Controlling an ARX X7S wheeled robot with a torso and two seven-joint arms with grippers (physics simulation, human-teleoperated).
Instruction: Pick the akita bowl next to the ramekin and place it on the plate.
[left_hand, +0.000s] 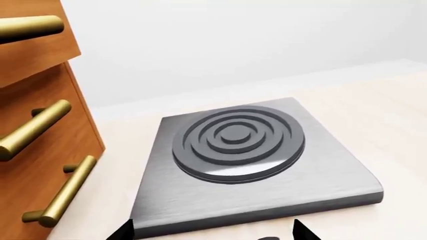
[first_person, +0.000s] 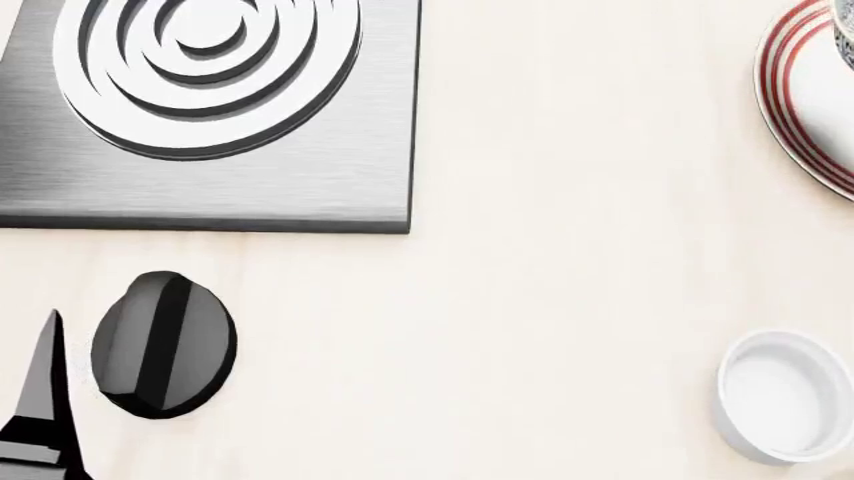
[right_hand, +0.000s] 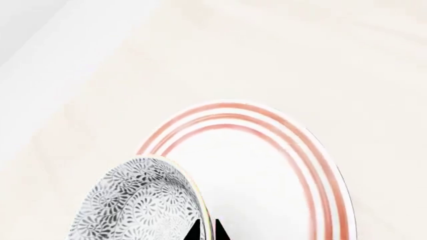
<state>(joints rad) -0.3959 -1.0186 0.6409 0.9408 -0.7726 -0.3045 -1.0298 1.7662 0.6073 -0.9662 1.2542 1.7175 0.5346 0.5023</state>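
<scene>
Akita bowl (right_hand: 137, 202), pinched at its rim by my right hand (right_hand: 208, 231), hangs over the plate (right_hand: 267, 170); lowering and release remain, I judge.

Premises present as a domestic kitchen. A pale, cream-toned worktop (first_person: 561, 300) carries a brushed-steel hob plate (left_hand: 267, 190) with a raised ring burner (left_hand: 237, 140) of concentric circles. A black rotary knob (first_person: 163, 345) is set into the worktop just in front of the hob. Beside the hob stands a wooden drawer unit (left_hand: 33, 165) fitted with brass bar handles (left_hand: 67, 192). Tableware is laid out: a white plate (right_hand: 280, 165) with red rim rings, a patterned bowl (right_hand: 137, 205) and a plain white ramekin (first_person: 787, 395). The wall behind is plain white.
</scene>
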